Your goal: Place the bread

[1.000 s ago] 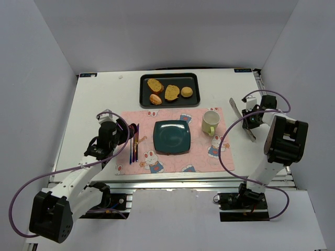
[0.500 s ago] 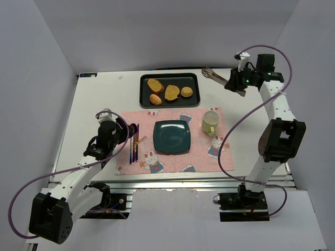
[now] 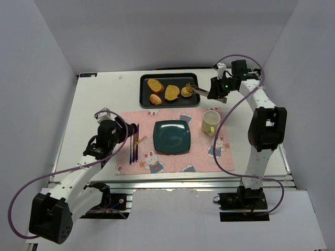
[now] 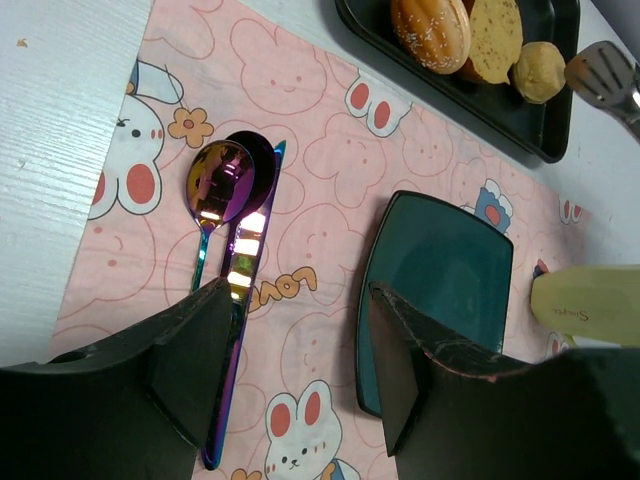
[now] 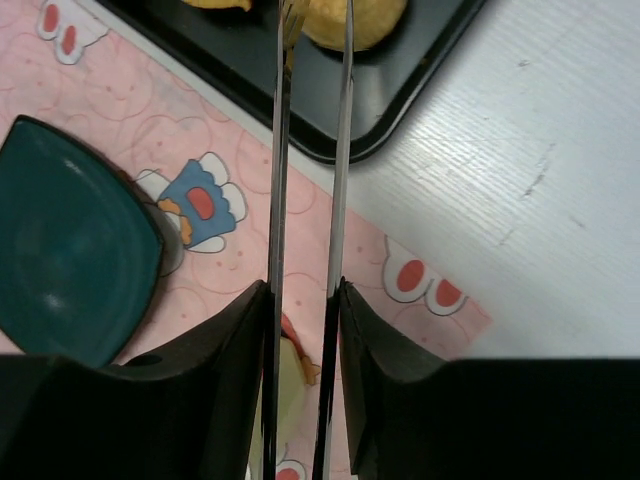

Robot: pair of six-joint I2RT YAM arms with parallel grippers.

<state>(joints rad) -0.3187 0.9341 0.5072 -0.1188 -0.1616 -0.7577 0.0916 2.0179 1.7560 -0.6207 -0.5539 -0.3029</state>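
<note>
Two hands are in view. The right hand (image 3: 216, 90) has its fingers (image 5: 235, 340) pressed in against a pair of metal tongs (image 5: 277, 150), whose two thin arms pass between them and run straight out ahead of it. The bread (image 3: 186, 92) lies at the far end of those arms, on the black tray (image 3: 144, 97), in the tray corner nearest this hand. The tong tips reach the bun, but the pictures do not show whether they pinch it. Below and to the left of the right hand's fingers sits the dark green square plate (image 5: 70, 250) on the pink rabbit placemat (image 3: 199, 157), with bare white counter (image 5: 540, 200) to their right.

The left hand (image 4: 300, 290) hangs partly open and grips nothing. A shiny purple spoon (image 4: 220, 180) lies just ahead of its fingers, and the plate is ahead to its right.
</note>
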